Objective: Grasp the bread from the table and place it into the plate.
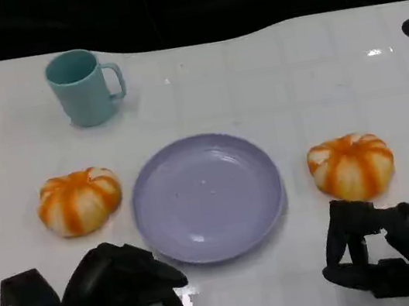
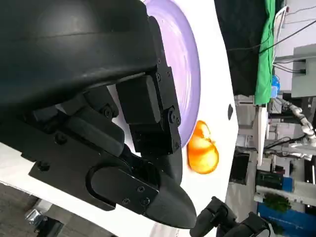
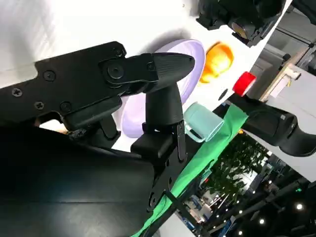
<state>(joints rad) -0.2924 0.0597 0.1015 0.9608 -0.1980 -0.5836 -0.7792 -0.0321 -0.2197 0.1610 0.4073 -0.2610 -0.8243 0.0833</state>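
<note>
Both robot hands sit low at the near edge of the white table (image 1: 296, 90), holding nothing. The left robot hand (image 1: 120, 285) lies just short of the plate's near-left rim, its black fingers curled loosely inward over the glossy surface. The right robot hand (image 1: 382, 249) stands just below the right-hand bread (image 1: 352, 166), fingers bent round an empty gap, not touching the loaf. The left hand is spread a little, the right hand is nearly closed.

The left wrist view has the dark shell of that hand across most of it, hiding much of the plate but leaving the right-hand bread almost whole in view. The right wrist view is equally crowded by black fingers, with the mug partly behind them.

The lavender plate (image 1: 208, 197) is round, shallow and smooth, and lies bare in the middle. A second bread (image 1: 79, 201) lies just left of it. Both loaves are domed, pumpkin-shaped, pale with orange stripes. A teal mug (image 1: 85, 86) stands upright further back.
</note>
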